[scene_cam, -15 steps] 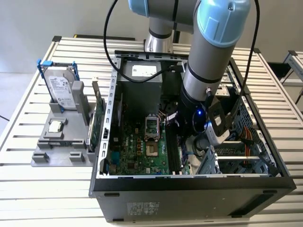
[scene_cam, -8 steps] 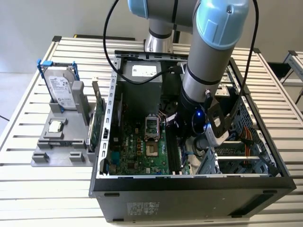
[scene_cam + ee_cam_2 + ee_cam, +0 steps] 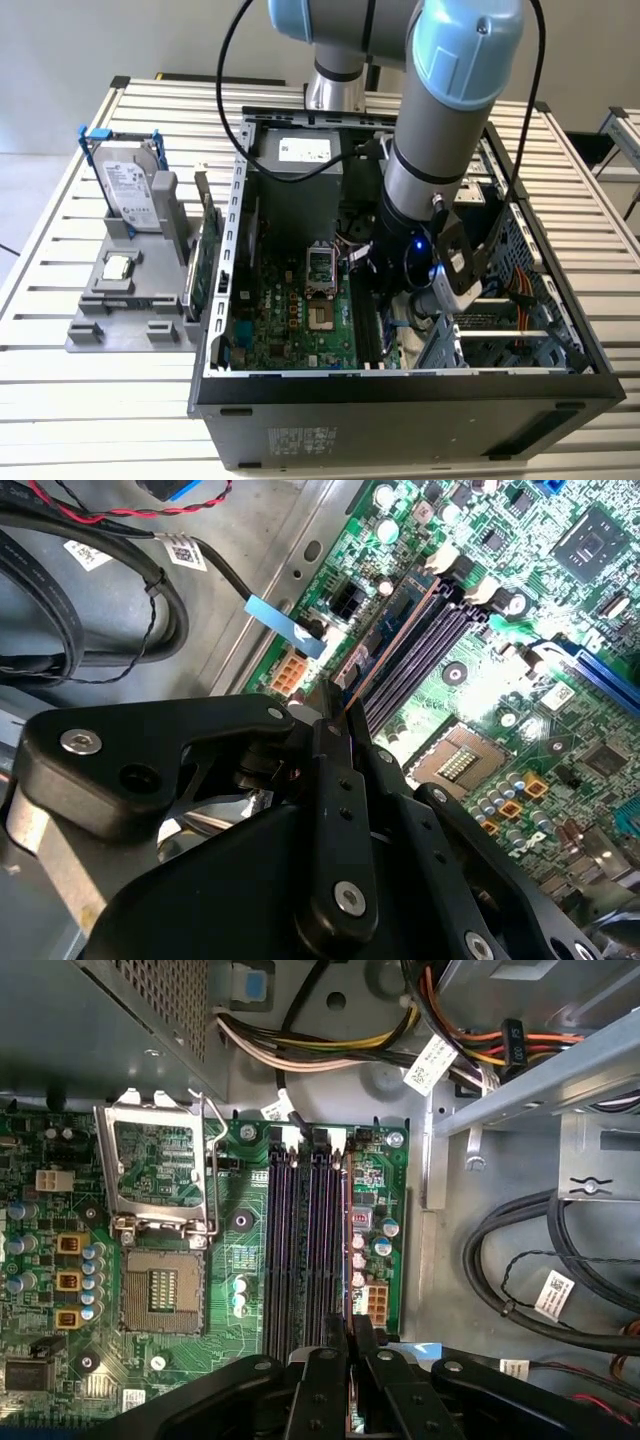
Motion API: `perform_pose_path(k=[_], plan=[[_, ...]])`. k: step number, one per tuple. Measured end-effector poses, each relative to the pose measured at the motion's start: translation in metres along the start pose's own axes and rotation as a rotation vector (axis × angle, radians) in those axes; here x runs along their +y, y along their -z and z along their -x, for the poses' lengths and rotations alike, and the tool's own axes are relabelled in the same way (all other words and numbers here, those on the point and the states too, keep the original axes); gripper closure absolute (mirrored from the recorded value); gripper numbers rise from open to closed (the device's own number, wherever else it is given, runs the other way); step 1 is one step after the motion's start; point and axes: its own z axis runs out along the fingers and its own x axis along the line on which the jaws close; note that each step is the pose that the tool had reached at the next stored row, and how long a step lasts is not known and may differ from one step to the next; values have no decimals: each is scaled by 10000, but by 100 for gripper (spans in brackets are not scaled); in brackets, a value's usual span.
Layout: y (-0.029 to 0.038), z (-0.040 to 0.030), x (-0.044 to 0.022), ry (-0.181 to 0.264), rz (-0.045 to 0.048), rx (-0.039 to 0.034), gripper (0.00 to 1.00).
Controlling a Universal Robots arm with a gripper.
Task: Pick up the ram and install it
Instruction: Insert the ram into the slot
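Ram edge-on between hand fingers.

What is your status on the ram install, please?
Gripper shut on the ram, inside the case. Ram edge-on over the outermost memory slot, seating unclear. Nothing in the way.

No legible text on the hard drive label or cable tags.
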Motion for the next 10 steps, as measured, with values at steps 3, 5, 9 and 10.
perform_pose_path(k=[3, 5, 9, 10], plan=[[-9, -6, -7, 27, -1, 1, 100], [-16, -8, -11, 32, -1, 1, 100], [-31, -10, -11, 33, -1, 1, 100], [-37, -10, -11, 33, 0, 1, 100]])
